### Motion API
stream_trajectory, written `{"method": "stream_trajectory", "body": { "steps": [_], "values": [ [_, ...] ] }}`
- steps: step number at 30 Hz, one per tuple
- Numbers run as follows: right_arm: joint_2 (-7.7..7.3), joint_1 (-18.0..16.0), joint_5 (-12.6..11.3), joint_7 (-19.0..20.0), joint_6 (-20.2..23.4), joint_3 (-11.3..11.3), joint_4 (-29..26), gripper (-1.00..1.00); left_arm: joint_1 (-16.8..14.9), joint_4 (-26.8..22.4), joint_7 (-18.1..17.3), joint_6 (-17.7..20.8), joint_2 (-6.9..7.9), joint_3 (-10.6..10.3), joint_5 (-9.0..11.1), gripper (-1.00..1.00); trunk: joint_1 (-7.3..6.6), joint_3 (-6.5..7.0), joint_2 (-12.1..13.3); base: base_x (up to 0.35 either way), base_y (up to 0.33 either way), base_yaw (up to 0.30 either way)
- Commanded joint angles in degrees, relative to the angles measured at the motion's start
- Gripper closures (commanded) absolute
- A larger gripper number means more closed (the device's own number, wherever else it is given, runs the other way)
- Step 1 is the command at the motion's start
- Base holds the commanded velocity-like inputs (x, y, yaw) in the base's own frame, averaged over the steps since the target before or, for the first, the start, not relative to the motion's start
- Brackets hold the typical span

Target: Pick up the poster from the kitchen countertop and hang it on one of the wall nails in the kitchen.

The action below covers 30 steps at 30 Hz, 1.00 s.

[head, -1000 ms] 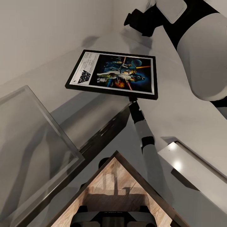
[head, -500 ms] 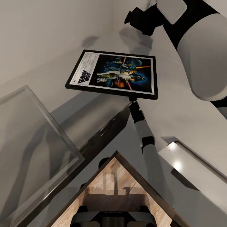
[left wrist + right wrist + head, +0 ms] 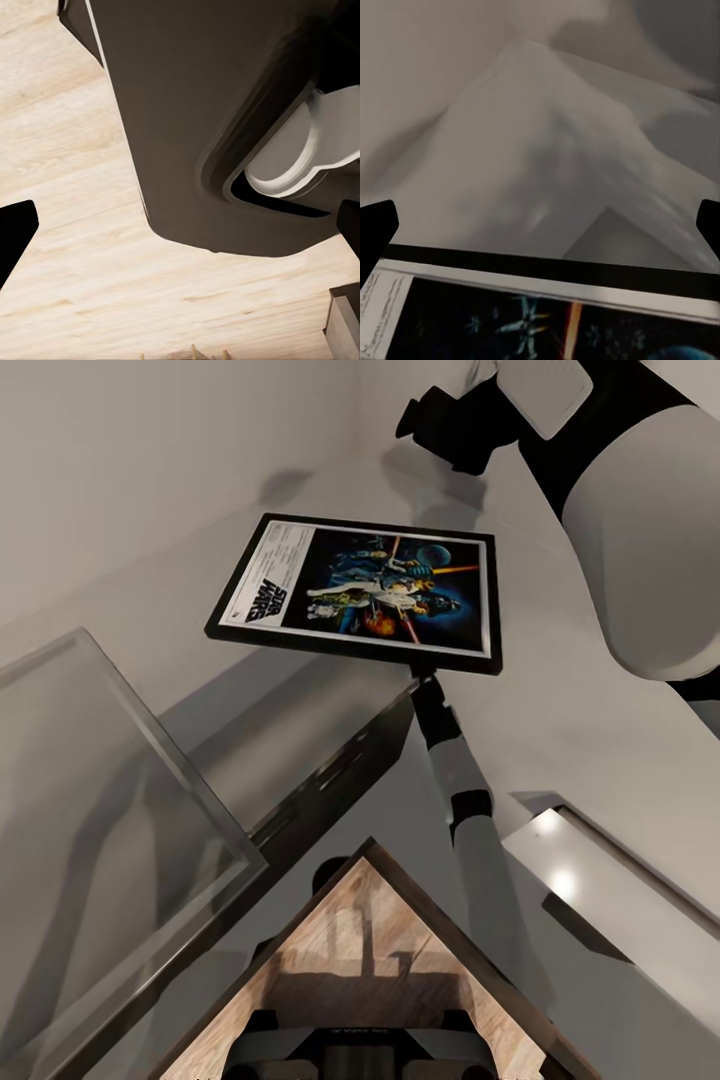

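The right gripper (image 3: pixel 420 672), open near the poster's far edge, holds nothing; left gripper's fingers are spread over wooden floor.

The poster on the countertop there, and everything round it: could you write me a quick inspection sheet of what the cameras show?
Surface: light grey kitchen countertop runs below and beyond the poster.
Job's things: poster lies on the countertop, picture side up, roughly flat; its frame edge also appears in the right wrist view.
Clutter: nothing seen.
Grippers: right gripper is open near the poster's far edge, holding nothing; left gripper's fingers are spread over wooden floor.
Cables: nothing seen.
Surroundings: plain walls, a glass panel, dark cabinet fronts, wooden floor.
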Motion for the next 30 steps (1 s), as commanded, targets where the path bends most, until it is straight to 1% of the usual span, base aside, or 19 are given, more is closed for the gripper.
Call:
{"method": "stream_trajectory", "body": {
  "steps": [1, 8, 18, 30],
  "values": [
    [0.02, 0.0, -0.5, -0.5, 0.2, 0.0, -0.1, -1.00, 0.0, -0.1, -0.3, 0.0, 0.00, 0.1, 0.2, -1.00, 0.00, -0.11, 0.0, 0.000, 0.000, 0.000],
    [-0.04, 0.0, -0.5, -0.5, 0.2, 0.0, 0.1, -1.00, 0.0, -0.1, -0.3, 0.0, 0.00, 0.1, 0.2, -1.00, 0.00, -0.72, 0.0, 0.000, 0.000, 0.000],
    [-0.09, 0.4, -0.5, -0.5, 0.2, 0.0, 0.3, -1.00, 0.0, 0.0, -3.9, 0.1, 0.00, 0.1, 0.1, -1.00, 0.00, -1.64, 0.0, 0.000, 0.000, 0.000],
    [-0.15, 0.5, -0.5, -0.5, 0.0, 0.0, 1.1, -1.00, 0.0, 0.0, -4.2, 0.1, 0.00, 0.1, 0.1, -1.00, 0.00, -2.69, 0.0, 0.000, 0.000, 0.000]
  ]
}}
